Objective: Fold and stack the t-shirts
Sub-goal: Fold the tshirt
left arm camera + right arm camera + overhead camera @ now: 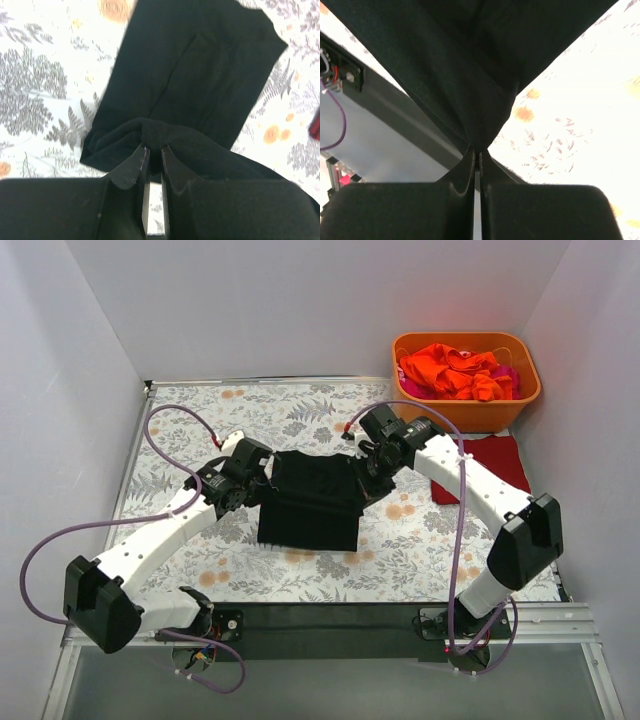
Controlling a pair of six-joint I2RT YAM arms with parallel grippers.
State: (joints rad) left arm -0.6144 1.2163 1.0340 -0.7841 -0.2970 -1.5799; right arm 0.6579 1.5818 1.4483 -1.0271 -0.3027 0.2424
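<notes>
The black t-shirt (312, 498) lies partly folded at the middle of the table, its near edge lifted. My left gripper (262, 473) is shut on its near left corner; in the left wrist view the fingertips (155, 150) pinch black cloth (200, 75). My right gripper (366, 478) is shut on its near right corner; in the right wrist view the black cloth (470, 65) fans out from the pinch (477, 151). A dark red t-shirt (495, 462) lies folded flat at the right. Bright orange t-shirts (452, 370) with a bit of pink (508, 375) fill the tub.
The orange plastic tub (470, 410) stands at the far right corner. The floral tablecloth (180, 450) covers the table. White walls close in left, back and right. A black rail (320, 625) runs along the near edge.
</notes>
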